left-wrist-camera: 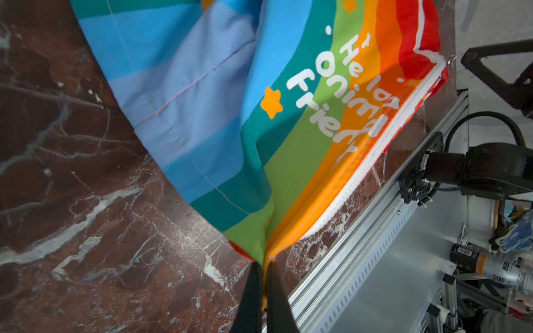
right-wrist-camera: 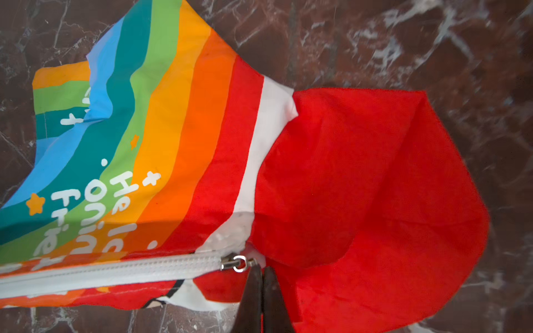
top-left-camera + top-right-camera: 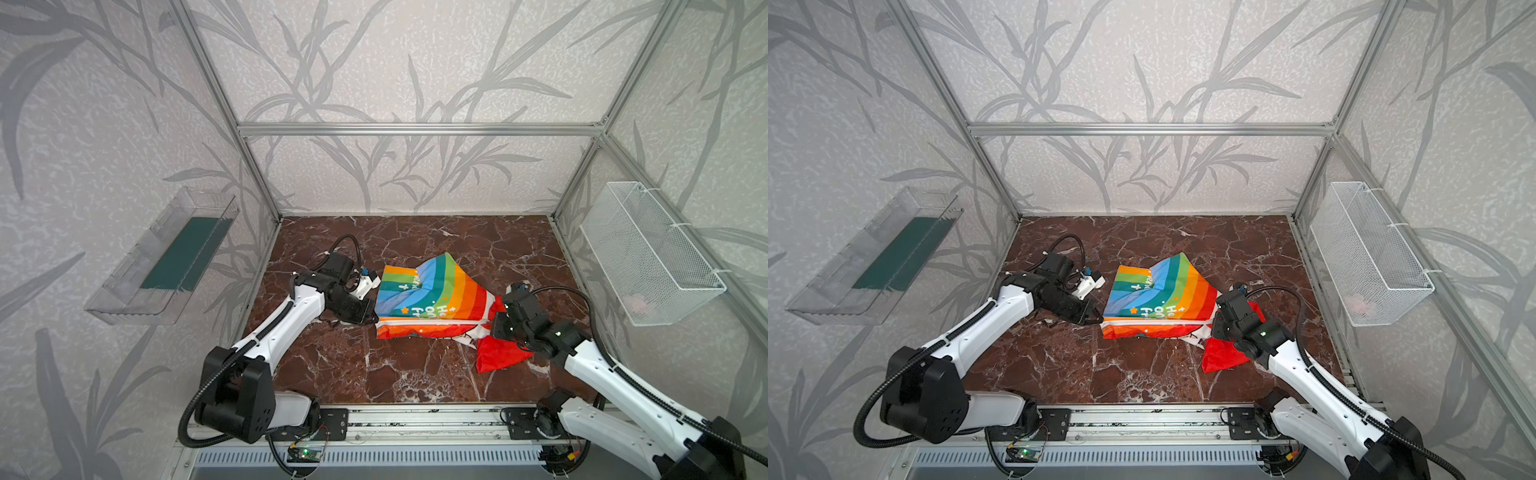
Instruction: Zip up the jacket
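Pinching the jacket (image 3: 432, 299) at both ends, I have it stretched across the marble desk (image 3: 332, 374) near the middle, between my two arms. My left pincer (image 1: 264, 263) is clenched on the hem at the bottom end of the white zipper (image 1: 360, 176). My right pincer (image 2: 262, 269) is clenched on the zipper pull (image 2: 240, 263) at the collar, just beside the red hood (image 2: 375, 187), which spreads on the desk. The zipper's teeth are joined along all the length I can see.
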Available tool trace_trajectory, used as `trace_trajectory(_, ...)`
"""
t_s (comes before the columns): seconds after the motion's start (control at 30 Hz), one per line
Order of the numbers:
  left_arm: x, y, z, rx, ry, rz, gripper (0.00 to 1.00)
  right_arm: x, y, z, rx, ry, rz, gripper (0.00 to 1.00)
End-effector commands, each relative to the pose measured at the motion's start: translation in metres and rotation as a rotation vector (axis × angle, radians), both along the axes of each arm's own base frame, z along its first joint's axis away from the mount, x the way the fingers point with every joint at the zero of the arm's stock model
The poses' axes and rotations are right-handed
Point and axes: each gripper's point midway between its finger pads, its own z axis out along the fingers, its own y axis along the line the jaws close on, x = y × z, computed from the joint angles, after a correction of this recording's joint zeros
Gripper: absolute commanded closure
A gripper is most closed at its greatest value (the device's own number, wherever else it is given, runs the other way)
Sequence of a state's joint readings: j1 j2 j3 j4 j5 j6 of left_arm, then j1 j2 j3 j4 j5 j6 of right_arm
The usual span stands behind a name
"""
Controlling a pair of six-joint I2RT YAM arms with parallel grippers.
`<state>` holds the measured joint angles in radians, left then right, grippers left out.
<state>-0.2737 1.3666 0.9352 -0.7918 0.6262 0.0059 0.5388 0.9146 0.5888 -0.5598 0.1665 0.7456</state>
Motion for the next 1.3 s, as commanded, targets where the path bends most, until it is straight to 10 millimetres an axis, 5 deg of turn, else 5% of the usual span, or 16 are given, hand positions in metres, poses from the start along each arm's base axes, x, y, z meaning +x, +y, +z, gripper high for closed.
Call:
trace_trajectory(0.0, 0.014, 0.006, -0.026, 0.018, 0.013, 0.111, 1.0, -0.004, -0.009, -0.022, 0.053, 0.021, -0.133, 1.0)
trace_trajectory(0.17, 0.018, 0.01, -0.046, 0.054, 0.094, 0.213, 1.0, -0.013, -0.019, -0.036, 0.022, 0.06, -0.166, 1.0)
trace_trajectory(0.27, 0.027, 0.013, -0.054, 0.057, 0.086, 0.306, 0.55, -0.009, -0.018, -0.032, 0.043, 0.007, -0.161, 0.95)
trace_trajectory(0.33, 0.036, 0.01, -0.05, 0.01, 0.038, 0.352, 0.32, -0.006, -0.022, -0.017, 0.029, -0.052, -0.145, 0.73)
trace_trajectory(0.43, 0.046, 0.018, -0.035, 0.029, -0.03, 0.406, 0.2, -0.006, -0.033, 0.009, -0.023, -0.123, -0.134, 0.33)
trace_trajectory(0.53, 0.053, 0.034, -0.019, 0.077, -0.087, 0.498, 0.01, -0.004, -0.043, 0.035, -0.098, -0.183, -0.103, 0.08)
trace_trajectory(0.57, 0.057, 0.04, -0.013, 0.092, -0.114, 0.534, 0.01, -0.002, -0.044, 0.041, -0.12, -0.2, -0.087, 0.0)
trace_trajectory(0.77, 0.094, 0.097, 0.051, 0.267, -0.523, 0.698, 0.01, 0.033, -0.047, 0.057, -0.331, -0.31, 0.025, 0.01)
trace_trajectory(0.93, 0.104, 0.148, 0.097, 0.416, -1.01, 0.824, 0.01, 0.069, -0.052, 0.056, -0.474, -0.521, 0.043, 0.01)
trace_trajectory(1.13, 0.1, 0.181, 0.073, 0.633, -1.065, 0.831, 0.01, 0.093, -0.067, 0.068, -0.507, -0.682, -0.002, 0.01)
trace_trajectory(1.27, 0.095, 0.202, 0.055, 0.585, -1.026, 1.026, 0.01, 0.104, -0.084, 0.054, -0.511, -0.669, -0.018, 0.01)
